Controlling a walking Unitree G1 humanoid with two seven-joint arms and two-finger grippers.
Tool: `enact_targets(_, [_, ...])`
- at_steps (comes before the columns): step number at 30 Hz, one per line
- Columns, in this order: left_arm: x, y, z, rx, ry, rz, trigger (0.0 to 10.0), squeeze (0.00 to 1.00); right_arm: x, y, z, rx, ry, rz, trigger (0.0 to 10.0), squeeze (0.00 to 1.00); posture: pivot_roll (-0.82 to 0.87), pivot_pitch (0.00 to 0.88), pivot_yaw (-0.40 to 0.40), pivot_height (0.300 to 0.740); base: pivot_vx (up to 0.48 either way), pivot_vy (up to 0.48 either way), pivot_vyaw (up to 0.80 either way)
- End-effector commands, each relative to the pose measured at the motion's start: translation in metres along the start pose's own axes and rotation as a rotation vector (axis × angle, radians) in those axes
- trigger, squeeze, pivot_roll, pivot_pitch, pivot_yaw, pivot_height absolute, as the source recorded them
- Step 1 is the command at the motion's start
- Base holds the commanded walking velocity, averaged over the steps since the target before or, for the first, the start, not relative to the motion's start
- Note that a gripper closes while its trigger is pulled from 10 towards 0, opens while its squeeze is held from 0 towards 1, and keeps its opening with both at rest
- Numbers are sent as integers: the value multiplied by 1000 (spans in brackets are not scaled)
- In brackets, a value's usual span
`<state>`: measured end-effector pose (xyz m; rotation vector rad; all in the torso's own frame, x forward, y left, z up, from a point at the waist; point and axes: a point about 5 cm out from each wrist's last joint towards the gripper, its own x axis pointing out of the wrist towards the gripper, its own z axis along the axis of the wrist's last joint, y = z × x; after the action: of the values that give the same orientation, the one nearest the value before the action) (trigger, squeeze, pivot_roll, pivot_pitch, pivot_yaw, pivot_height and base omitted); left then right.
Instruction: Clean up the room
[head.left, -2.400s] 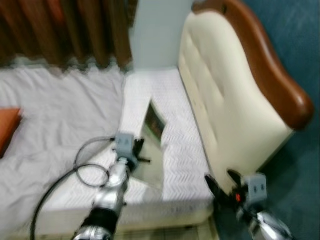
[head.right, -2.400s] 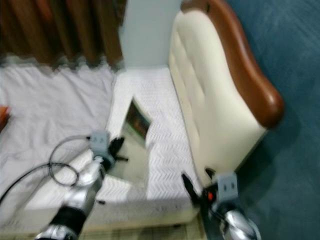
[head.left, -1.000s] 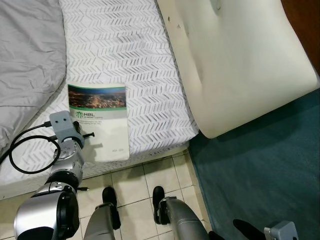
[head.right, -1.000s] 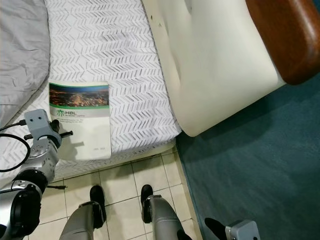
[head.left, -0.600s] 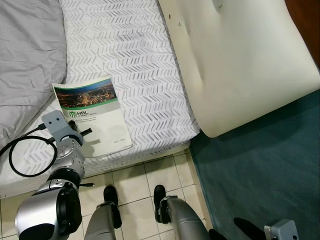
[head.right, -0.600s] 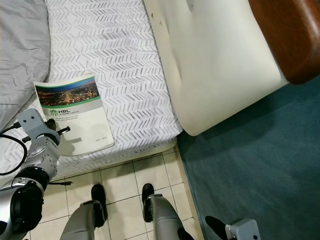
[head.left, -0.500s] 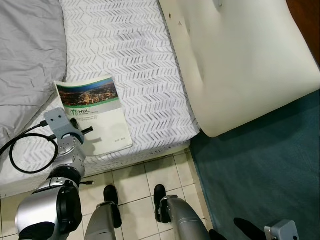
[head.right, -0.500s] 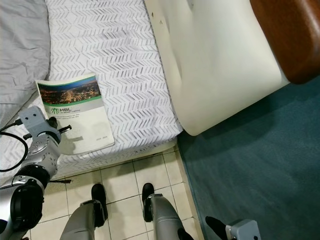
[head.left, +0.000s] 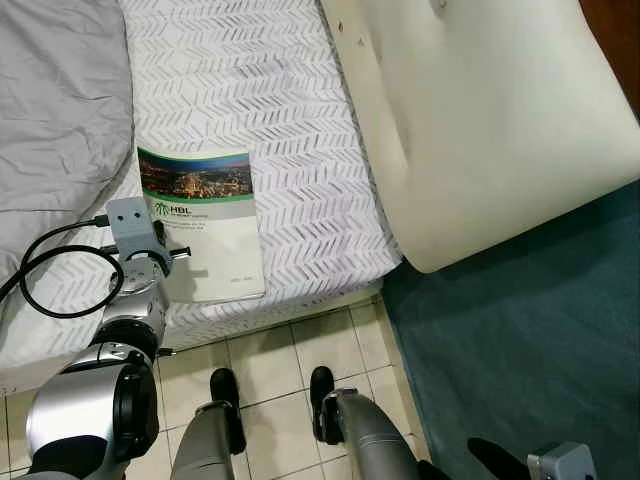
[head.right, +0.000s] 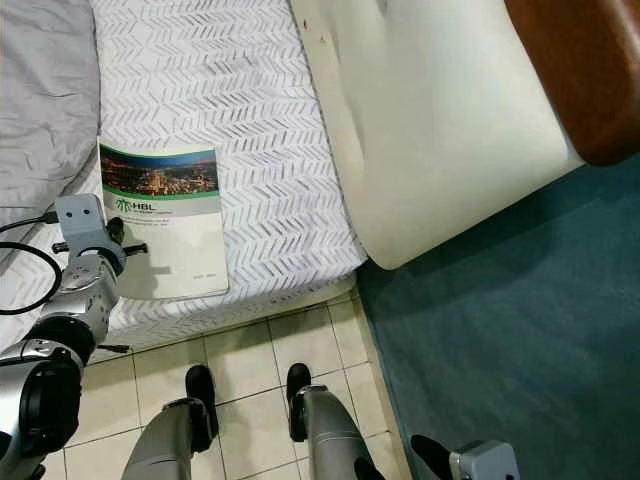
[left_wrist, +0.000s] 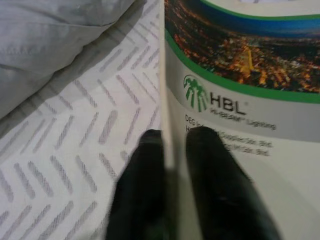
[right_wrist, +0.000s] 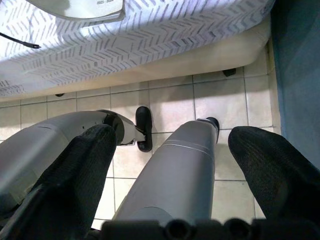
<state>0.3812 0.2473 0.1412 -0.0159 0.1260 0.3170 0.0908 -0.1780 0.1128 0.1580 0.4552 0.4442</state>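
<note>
two black fingers of the left gripper (left_wrist: 169, 165) pinch the white green-banded hbl booklet's (head.left: 204, 222) edge on the chevron-patterned mattress (head.left: 270, 120); right gripper (right_wrist: 170, 145) hangs open.

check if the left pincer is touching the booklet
Touching. In the left wrist view the left pincer has its two black fingers closed on the edge of the booklet, one on each side.

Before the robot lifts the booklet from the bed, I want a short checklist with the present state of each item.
1. Left hand closed on the booklet edge: ok.
2. Hold is near the middle of the booklet: not ok, it is at one side edge.
3. Booklet lies flat on the mattress: not ok, its held edge is bent up.
4. Black cable is apart from the booklet: ok.
5. Right hand is open and idle, high above the floor: ok.
</note>
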Motion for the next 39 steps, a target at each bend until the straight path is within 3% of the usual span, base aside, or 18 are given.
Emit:
enact_targets(1, [-4, 1, -17, 27, 65, -7, 10000, 871, -5, 0, -6, 16, 33, -23, 10000, 0, -469, 566, -161, 740, 0, 0, 0])
enact_targets(2, [-4, 1, -17, 28, 66, -3, 10000, 973, -5, 0, -5, 15, 33, -23, 10000, 0, -474, 566, -162, 740, 0, 0, 0])
enact_targets(4, [-4, 0, -17, 27, 65, -2, 10000, 1000, -6, -1, -5, 13, 34, -24, 10000, 0, -478, 564, -164, 740, 0, 0, 0])
enact_targets(13, [-4, -1, -16, 13, 58, -2, 10000, 1000, -4, -2, -6, 8, 39, -27, 10000, 0, -474, 556, -159, 740, 0, 0, 0])
enact_targets(17, [-3, 15, -11, 72, 25, -4, 10000, 1000, 12, -8, -6, 11, 3, -30, 10000, 0, -418, 509, -114, 740, 0, 0, 0])
enact_targets(19, [-4, 14, -14, 93, 25, -25, 10000, 1000, 19, -10, -7, 20, -12, -35, 10000, 0, -389, 472, -92, 740, 0, 0, 0])
enact_targets(21, [-10, 10, -27, 147, 28, -107, 10000, 1000, 42, -19, -6, 48, -63, -54, 10000, 0, -334, 396, -58, 740, 0, 0, 0])
enact_targets(22, [-10, 10, -27, 147, 28, -107, 10000, 1000, 42, -19, -6, 48, -63, -54, 10000, 0, -334, 396, -58, 740, 0, 0, 0])
enact_targets(23, [-16, 2, -40, 189, 29, -190, 10000, 1000, 58, -29, -2, 64, -107, -96, 10000, 0, -286, 333, -31, 740, 0, 0, 0])
enact_targets(26, [-23, -7, -50, 216, 21, -272, 10000, 1000, 70, -41, 2, 65, -143, -151, 10000, 0, -249, 280, -12, 740, 0, 0, 0])
enact_targets(27, [-35, -21, -59, 259, -50, -396, 10000, 1000, 83, -54, 9, 51, -188, -196, 10000, 0, -176, 189, 17, 740, 0, 0, 0])
enact_targets(28, [-35, -21, -59, 259, -50, -396, 10000, 1000, 83, -54, 9, 51, -188, -196, 10000, 0, -176, 189, 17, 740, 0, 0, 0])
enact_targets(30, [-55, -33, -67, 295, -129, -503, 10000, 1000, 101, -66, 15, 43, -230, -232, 10000, 0, -122, 125, 33, 740, 0, 0, 0])
enact_targets(36, [-94, -32, -71, 239, -221, -466, 10000, 1000, 129, -77, 29, 50, -310, -276, 10000, 0, -35, 8, 40, 740, 0, 0, 0])
enact_targets(39, [-113, -36, -79, 150, -210, -412, 10000, 1000, 142, -79, 35, 46, -335, -288, 10000, 0, -14, 0, 33, 740, 0, 0, 0])
